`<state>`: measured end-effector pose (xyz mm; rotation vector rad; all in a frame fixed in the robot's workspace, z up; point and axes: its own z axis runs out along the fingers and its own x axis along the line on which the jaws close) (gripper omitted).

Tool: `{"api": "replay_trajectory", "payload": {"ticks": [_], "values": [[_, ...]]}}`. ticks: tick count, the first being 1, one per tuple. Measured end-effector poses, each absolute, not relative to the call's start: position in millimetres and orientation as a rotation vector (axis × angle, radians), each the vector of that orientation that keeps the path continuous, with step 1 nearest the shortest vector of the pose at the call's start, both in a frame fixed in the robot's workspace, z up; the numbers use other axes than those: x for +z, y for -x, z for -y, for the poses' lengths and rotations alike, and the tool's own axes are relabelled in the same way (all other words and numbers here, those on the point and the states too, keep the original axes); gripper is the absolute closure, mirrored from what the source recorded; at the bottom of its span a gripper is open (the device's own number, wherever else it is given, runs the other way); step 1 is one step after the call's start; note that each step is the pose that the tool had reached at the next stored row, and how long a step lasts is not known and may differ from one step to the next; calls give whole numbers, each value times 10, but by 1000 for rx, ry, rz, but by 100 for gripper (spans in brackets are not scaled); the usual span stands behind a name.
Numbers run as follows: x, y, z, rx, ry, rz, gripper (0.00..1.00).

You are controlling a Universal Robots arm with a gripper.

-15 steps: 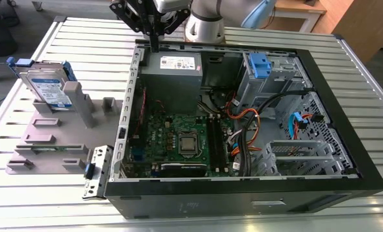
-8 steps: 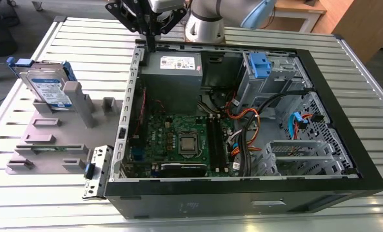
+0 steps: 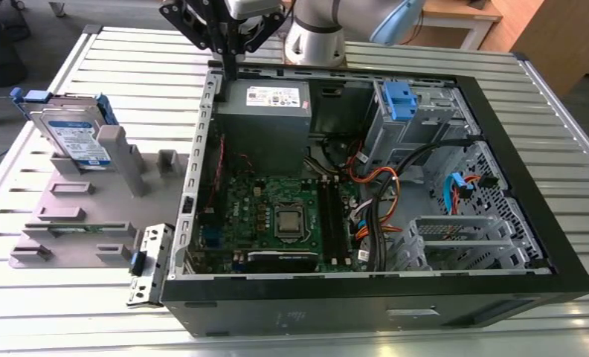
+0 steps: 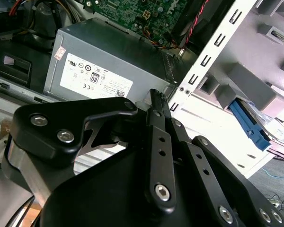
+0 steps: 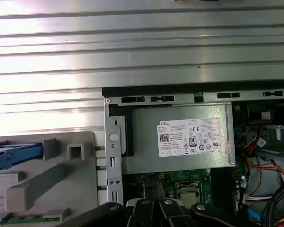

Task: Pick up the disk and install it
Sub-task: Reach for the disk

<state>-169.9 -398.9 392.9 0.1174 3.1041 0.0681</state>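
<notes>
My arm (image 3: 320, 30) reaches in from the far side of the tabletop (image 3: 558, 111) and points my wrist almost straight down. My jaws are closed on nothing, the two tips pressed together. They hang just above the back rim of the open computer case (image 3: 573, 277), over the corner nearest the exterior view's left. The grey power box (image 3: 270, 119) sits directly below that corner inside the case, and both wrist views look down on its white sticker.

I count one disk (image 3: 71, 137). It stands on edge, leaning a little, in the grey holder (image 3: 86, 216) on the tabletop, at the exterior view's left of the case. Its blue rails frame the silver body. It is well apart from my jaws and nothing touches it but the holder.

There is one case, lying on its side with the cover off, one power box, two green circuit boards (image 3: 274, 216) and one holder.
</notes>
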Motion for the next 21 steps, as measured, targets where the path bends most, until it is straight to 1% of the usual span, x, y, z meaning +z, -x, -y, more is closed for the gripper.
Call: {"api": "replay_trajectory", "payload": {"ticks": [21], "values": [[3929, 1864, 3990, 68, -117, -3104, 89]]}}
